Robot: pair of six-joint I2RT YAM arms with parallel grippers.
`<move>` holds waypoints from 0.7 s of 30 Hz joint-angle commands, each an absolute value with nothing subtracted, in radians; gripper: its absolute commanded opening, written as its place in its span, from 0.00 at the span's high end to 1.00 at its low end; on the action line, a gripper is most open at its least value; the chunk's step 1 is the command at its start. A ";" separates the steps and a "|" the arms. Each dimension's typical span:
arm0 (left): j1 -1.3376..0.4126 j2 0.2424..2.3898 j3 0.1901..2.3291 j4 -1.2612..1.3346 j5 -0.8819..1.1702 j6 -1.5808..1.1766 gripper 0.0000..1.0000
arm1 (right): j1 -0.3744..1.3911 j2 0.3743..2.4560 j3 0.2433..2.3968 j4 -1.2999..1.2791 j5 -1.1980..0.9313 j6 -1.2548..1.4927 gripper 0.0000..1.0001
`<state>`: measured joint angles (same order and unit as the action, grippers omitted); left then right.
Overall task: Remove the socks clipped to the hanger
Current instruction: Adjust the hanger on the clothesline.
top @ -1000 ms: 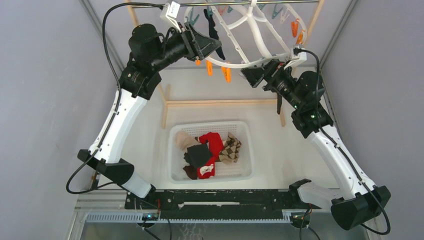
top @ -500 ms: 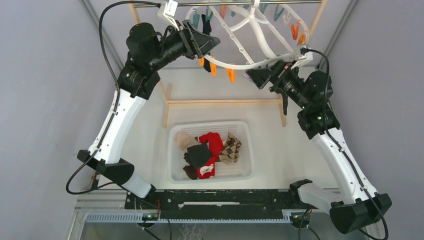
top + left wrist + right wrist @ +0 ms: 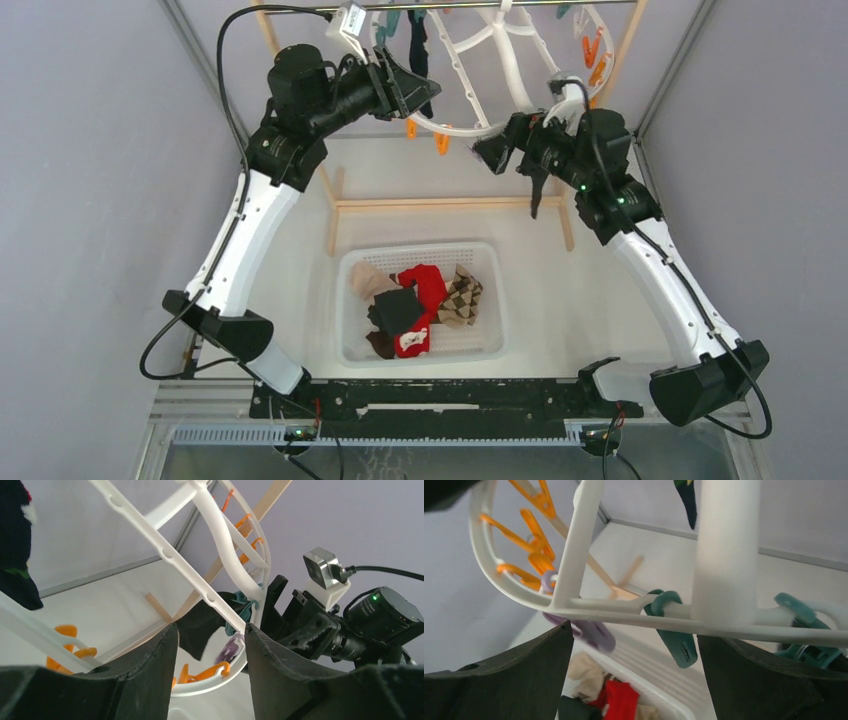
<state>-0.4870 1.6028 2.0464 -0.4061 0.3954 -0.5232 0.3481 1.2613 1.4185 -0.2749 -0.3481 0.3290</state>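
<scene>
1. Gaping wide, right claw straddles hanger rim at a teal clip; grasps nothing.
2. Left claw half open, empty, at opposite rim.
3. Hanger hangs about as before; right arm swung closer, lining up the next sock.
4. Two dark socks clipped: one beside right claw, one by left. Rest lie in basket.

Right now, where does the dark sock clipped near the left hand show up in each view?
Top external: the dark sock is at top centre, hanging from the hanger's left side.
Left wrist: upper left corner.
Right wrist: top edge, right of centre.
Shared landmark: the white hanger, whose bars cross all three views.
</scene>
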 commanded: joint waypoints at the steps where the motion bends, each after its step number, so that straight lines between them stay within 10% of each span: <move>1: -0.473 1.608 2.095 -0.405 0.400 -0.502 0.43 | 0.419 1.267 1.456 -0.319 -0.151 0.086 0.00; 21: -0.465 1.634 2.112 -0.444 0.383 -0.488 0.44 | 0.722 1.326 1.377 -0.274 0.477 -0.332 0.00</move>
